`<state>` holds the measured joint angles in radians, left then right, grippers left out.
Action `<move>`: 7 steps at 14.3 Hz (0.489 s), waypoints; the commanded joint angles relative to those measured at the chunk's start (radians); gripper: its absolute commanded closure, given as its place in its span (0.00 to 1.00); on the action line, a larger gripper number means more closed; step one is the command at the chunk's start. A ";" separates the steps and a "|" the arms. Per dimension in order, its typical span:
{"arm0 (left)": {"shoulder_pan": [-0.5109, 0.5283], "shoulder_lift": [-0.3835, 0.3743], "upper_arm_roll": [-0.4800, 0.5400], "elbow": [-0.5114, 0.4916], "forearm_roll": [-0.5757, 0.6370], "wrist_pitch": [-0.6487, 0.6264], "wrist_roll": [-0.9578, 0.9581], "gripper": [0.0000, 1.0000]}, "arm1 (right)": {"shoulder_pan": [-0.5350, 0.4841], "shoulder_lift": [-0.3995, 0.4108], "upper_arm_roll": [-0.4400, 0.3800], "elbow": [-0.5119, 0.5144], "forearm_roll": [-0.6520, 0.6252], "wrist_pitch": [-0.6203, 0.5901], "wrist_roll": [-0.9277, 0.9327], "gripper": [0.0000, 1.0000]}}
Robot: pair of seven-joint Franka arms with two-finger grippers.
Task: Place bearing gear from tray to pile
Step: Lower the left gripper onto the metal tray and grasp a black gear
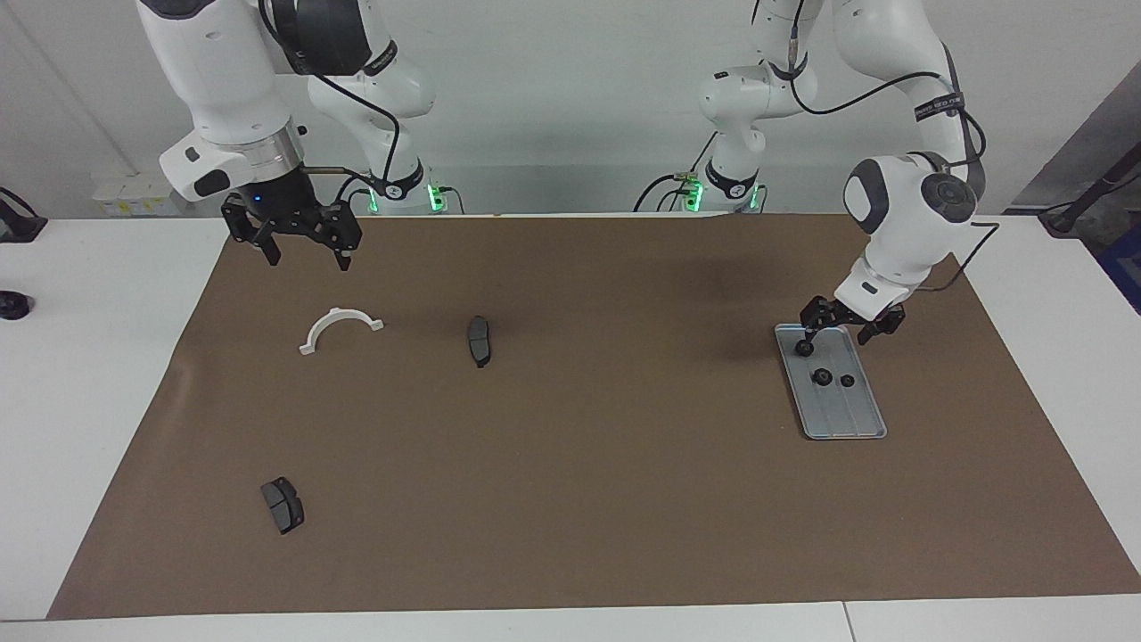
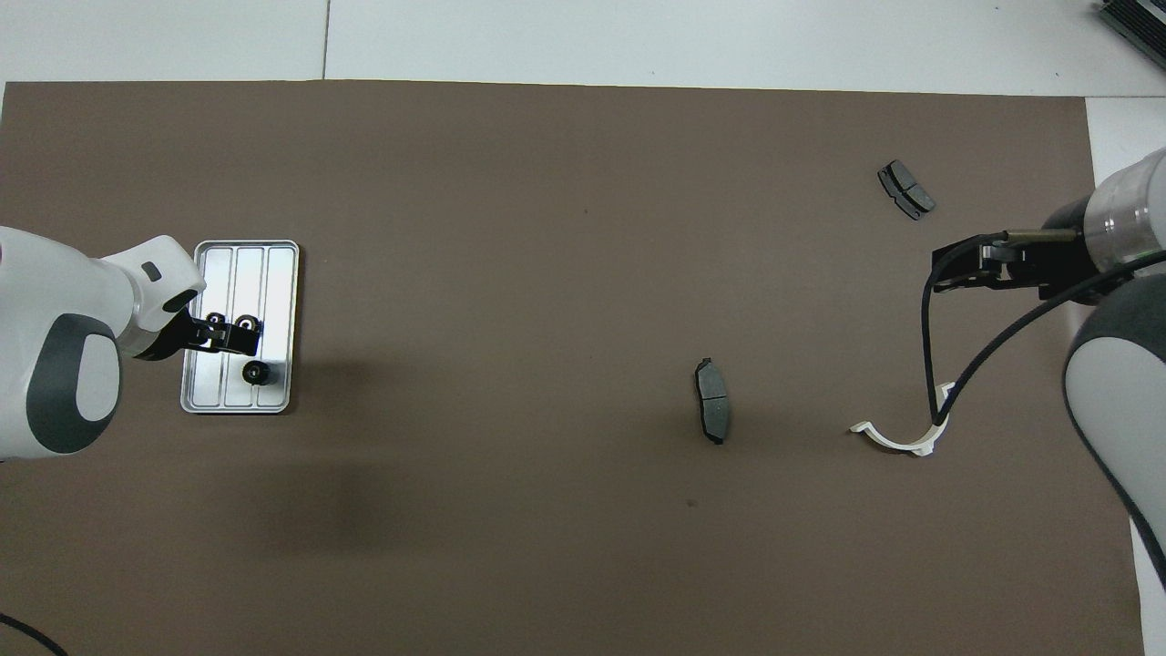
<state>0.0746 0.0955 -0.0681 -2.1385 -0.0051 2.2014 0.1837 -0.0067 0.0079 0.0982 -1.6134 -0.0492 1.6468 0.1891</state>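
Note:
The silvery tray (image 1: 847,412) lies on the brown mat toward the left arm's end, also in the overhead view (image 2: 279,273). Three small black bearing gears sit in it: one (image 1: 804,349) nearest the robots, two (image 1: 822,377) (image 1: 847,381) farther out. My left gripper (image 1: 835,341) is open and low over the tray's middle, by the two farther gears; it also shows from above (image 2: 239,335). The pile lies scattered toward the right arm's end: a white half-ring bracket (image 1: 341,326) and two dark pads (image 1: 480,340) (image 1: 283,505). My right gripper (image 1: 305,254) waits open above the mat beside the bracket.
The brown mat (image 1: 570,499) covers most of the white table. A black cable (image 2: 929,364) hangs from the right arm over the bracket (image 2: 897,439) in the overhead view. A dark object (image 1: 13,306) sits on the table's edge at the right arm's end.

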 commanded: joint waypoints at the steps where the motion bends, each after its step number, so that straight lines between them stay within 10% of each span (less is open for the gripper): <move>1: 0.010 0.036 -0.006 -0.015 0.004 0.041 -0.010 0.06 | -0.016 -0.020 0.006 -0.022 0.022 0.004 -0.016 0.00; 7: 0.010 0.044 -0.006 -0.066 0.004 0.095 -0.009 0.25 | -0.016 -0.020 0.006 -0.022 0.022 0.005 -0.016 0.00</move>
<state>0.0746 0.1551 -0.0682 -2.1543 -0.0051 2.2434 0.1836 -0.0067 0.0079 0.0982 -1.6134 -0.0492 1.6468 0.1891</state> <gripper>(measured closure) 0.185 0.000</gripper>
